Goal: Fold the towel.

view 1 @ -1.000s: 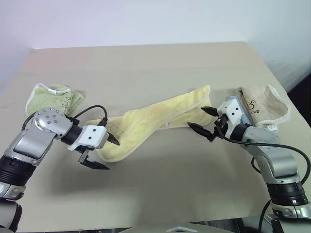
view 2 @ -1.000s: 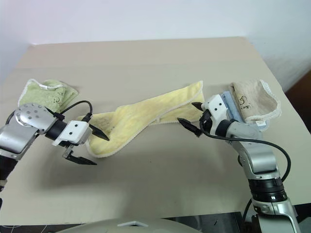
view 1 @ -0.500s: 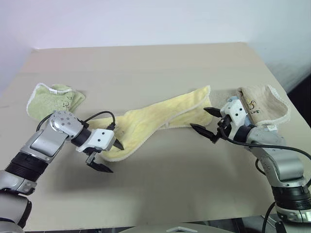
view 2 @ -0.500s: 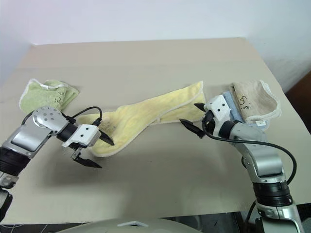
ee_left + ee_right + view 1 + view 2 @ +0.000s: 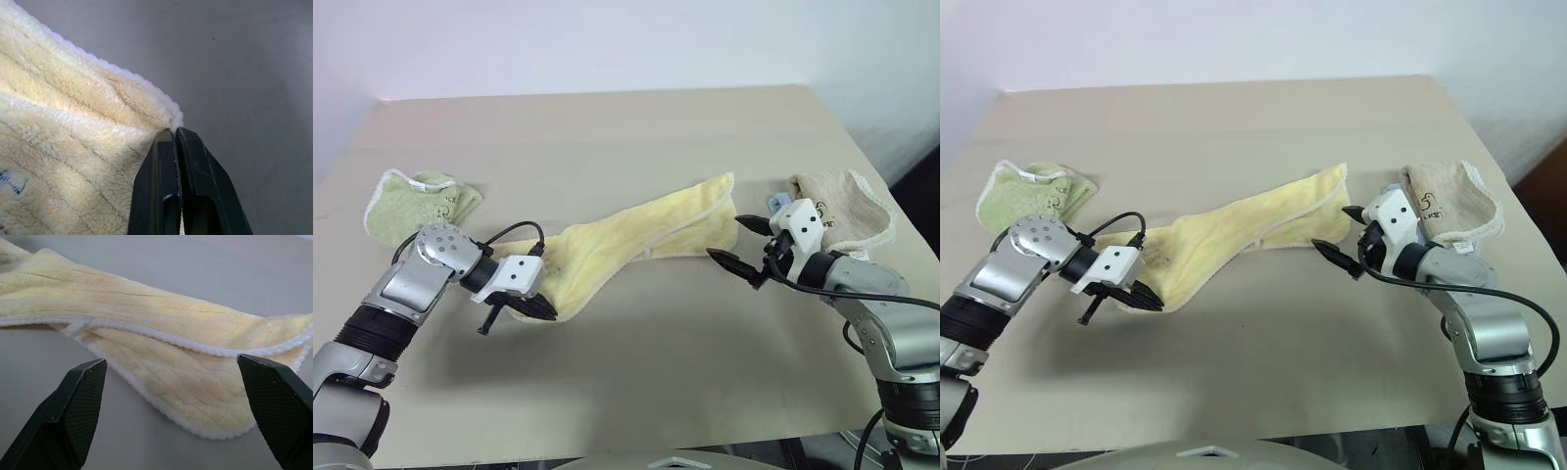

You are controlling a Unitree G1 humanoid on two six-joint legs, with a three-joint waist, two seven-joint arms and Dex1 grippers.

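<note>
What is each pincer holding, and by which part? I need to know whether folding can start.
The left pincer is shut on the towel at its near left edge. The right pincer is open, holding nothing.

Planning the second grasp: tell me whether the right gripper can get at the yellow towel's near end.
Probably yes. The right gripper is open beside the towel, whose end lies flat on bare table with nothing between.

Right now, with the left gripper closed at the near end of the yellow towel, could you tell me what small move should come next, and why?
Probably ease the right gripper forward and close it on the towel's far end. The left gripper is shut on its corner, while the right one is open, facing the other end without touching it. Both ends need holding before a fold.
</note>
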